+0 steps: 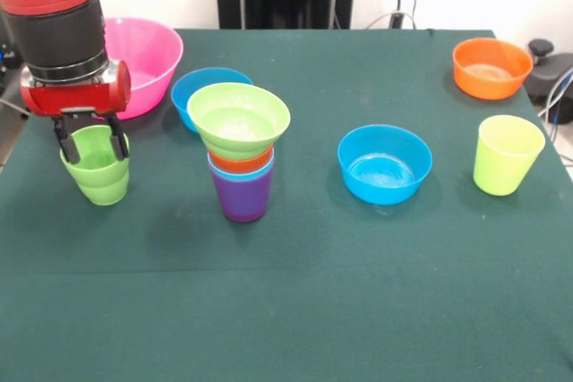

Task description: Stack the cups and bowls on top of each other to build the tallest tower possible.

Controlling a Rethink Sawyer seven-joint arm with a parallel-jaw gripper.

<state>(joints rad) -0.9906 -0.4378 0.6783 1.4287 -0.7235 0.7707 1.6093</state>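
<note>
One gripper is at work, at the left of the table as I face the robot. Its two black fingers reach down around the rim of the stepped green cup, one at each side; whether they press firmly I cannot tell. The cup appears to rest on the green table.

Just behind stands the large pink bowl. To the right is the tower: purple cup at the base, light blue and orange rims showing above it, the ridged green bowl perched on top and leaning slightly. A blue bowl sits close behind it. Farther right lie a second blue bowl, the yellow-green cup and the orange bowl, well apart.

Risks noted:
- A shallow hold at the rim may let the cup swing or slip on lifting.
- The tower stands near the likely carry path; a low pass could clip the wide green bowl.
- That bowl is already tilted, so an off-centre placement may tip the stack.
</note>
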